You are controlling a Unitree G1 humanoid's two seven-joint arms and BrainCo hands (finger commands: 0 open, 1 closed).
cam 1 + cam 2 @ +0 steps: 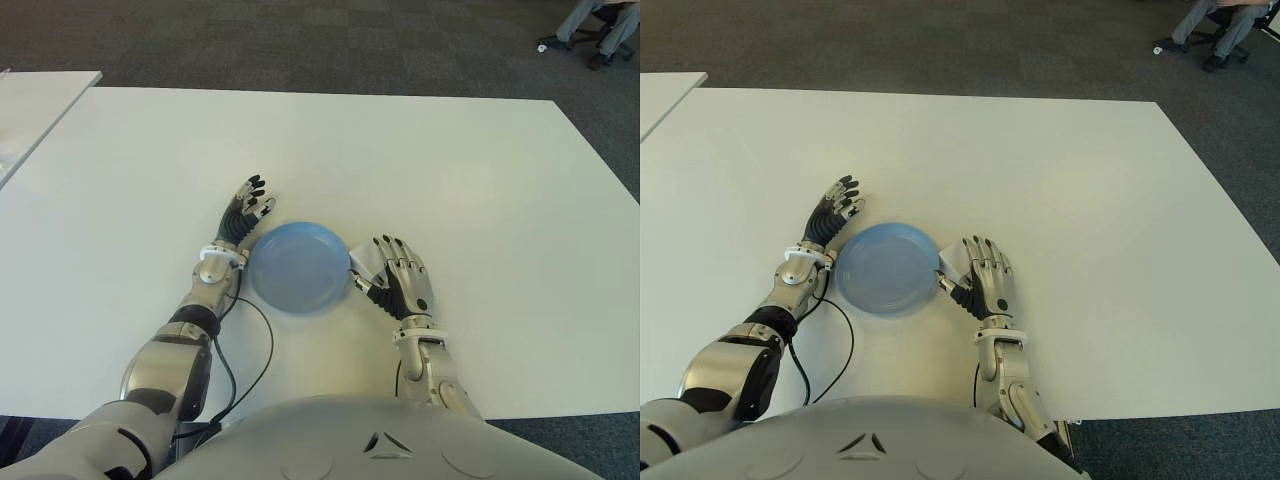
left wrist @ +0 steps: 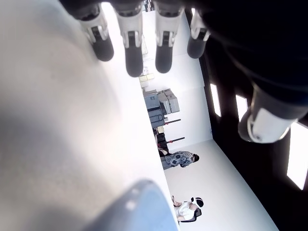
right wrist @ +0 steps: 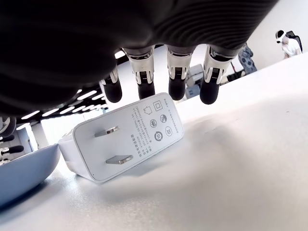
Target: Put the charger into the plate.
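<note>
Because the white charger (image 3: 124, 137) lies on the table (image 1: 450, 160) just beside the right rim of the blue plate (image 1: 296, 266), with its two prongs facing the wrist, the right hand (image 1: 400, 280) hangs over it with fingers extended and spread, holding nothing, apparently set to close on it. Meanwhile the left hand (image 1: 243, 213) shows at the plate's far-left edge, its fingers likewise straight and empty, probably idle or ready to steady the plate.

Silver metal arms and torso; both hands (image 1: 245, 212) (image 1: 402, 280) have black-tipped fingers; black cable (image 1: 243, 345) trails the left forearm.
</note>
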